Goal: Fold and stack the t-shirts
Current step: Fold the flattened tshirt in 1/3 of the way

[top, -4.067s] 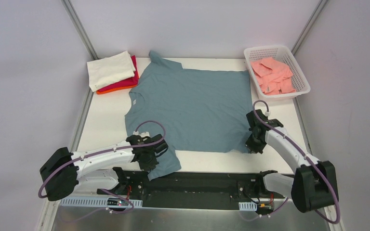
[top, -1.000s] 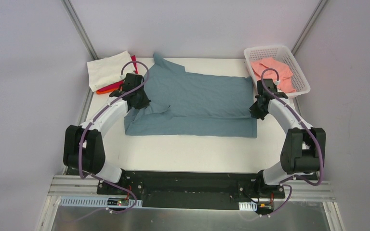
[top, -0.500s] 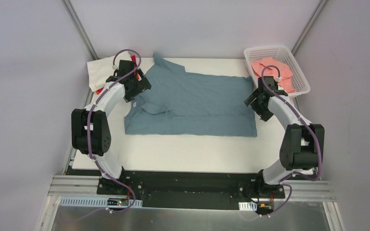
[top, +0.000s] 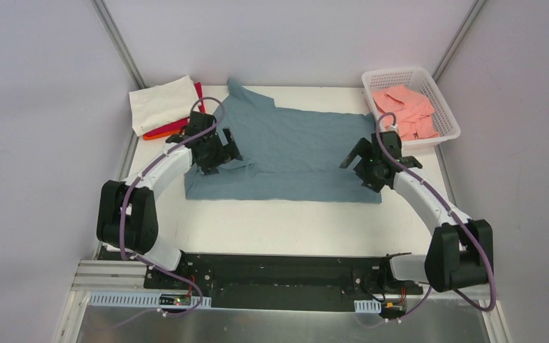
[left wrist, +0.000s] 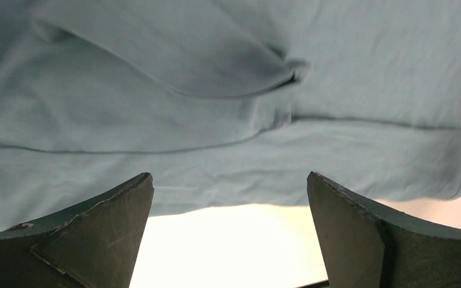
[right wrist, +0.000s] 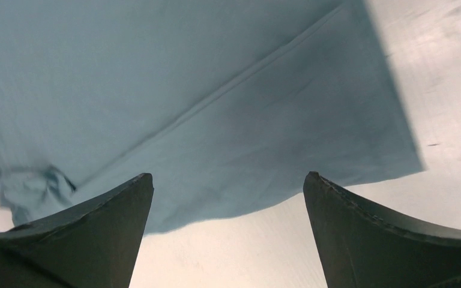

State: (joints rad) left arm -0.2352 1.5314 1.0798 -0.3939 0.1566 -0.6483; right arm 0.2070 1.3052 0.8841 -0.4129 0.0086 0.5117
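The slate blue-grey t-shirt (top: pixel 293 153) lies, its near edge folded over, across the back-middle of the white table (top: pixel 286 229), with one sleeve (top: pixel 239 91) poking out at the far left. My left gripper (top: pixel 230 151) hovers open over the shirt's rumpled left end. Open as well, my right gripper (top: pixel 354 158) hangs over its right end. In the left wrist view the shirt (left wrist: pixel 228 90) fills the top, and nothing sits between the open left gripper (left wrist: pixel 228 198). The right wrist view shows the shirt's corner (right wrist: pixel 186 90) beyond the empty right gripper (right wrist: pixel 228 198).
At the back left corner sits a stack of folded t-shirts, cream-white (top: pixel 161 100) on top of red (top: pixel 199 91) and orange (top: pixel 159 131). A white lattice basket (top: pixel 400 73) at the back right holds salmon-pink shirts (top: pixel 404 107). Grey walls close in both sides.
Both grippers let go of the shirt's folded-over edge, opened wide and rose above the shirt. The shirt's near edge now lies folded over.
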